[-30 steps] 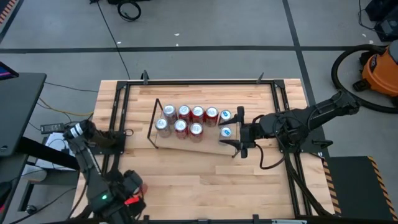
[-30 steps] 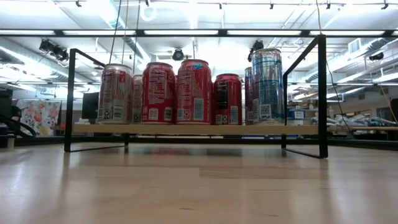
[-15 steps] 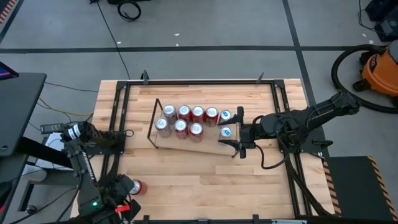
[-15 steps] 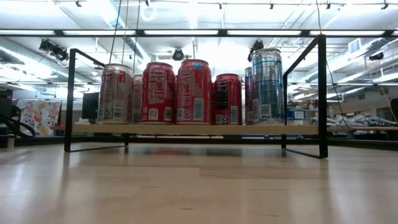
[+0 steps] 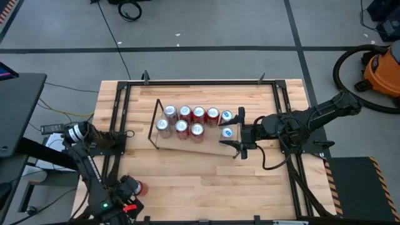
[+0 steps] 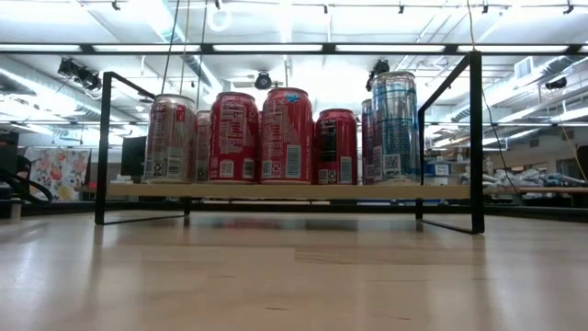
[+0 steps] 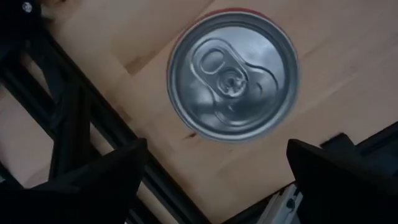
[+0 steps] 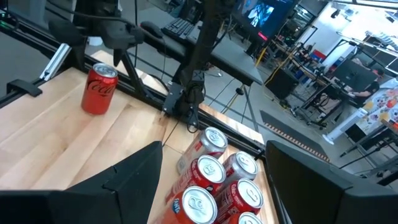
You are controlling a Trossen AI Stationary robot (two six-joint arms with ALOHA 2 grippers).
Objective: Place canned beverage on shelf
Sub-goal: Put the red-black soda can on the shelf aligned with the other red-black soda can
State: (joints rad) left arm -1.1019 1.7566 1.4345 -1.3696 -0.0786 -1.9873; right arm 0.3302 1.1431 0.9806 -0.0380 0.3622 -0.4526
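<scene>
The shelf sits in the upper middle of the high view, its light board carrying five red and two silver cans in two rows at its left part and two blue cans toward its right end. The lower half of the surface lies bare, giving wide free room between the shelf and the near edge.

One lone red can stands upright at the lower left of the high view, close to the surface's near-left corner and beside the black rail. The left gripper hangs right above it; its fingers are spread wide to either side of the can and do not touch it. Its wrist view looks straight down on the silver lid and pull tab, which no other view shows.

The right gripper rests at the shelf's right end, just beside the blue cans; its fingers stand apart with nothing between them. Its wrist view shows the lone can far off across the surface with the left arm over it.

The low view shows only the shelf with its black wire frames and the cans on it; neither gripper nor the lone can appears there.

Since half a second ago the left gripper has shifted slightly toward the can; the right arm has stayed put.
</scene>
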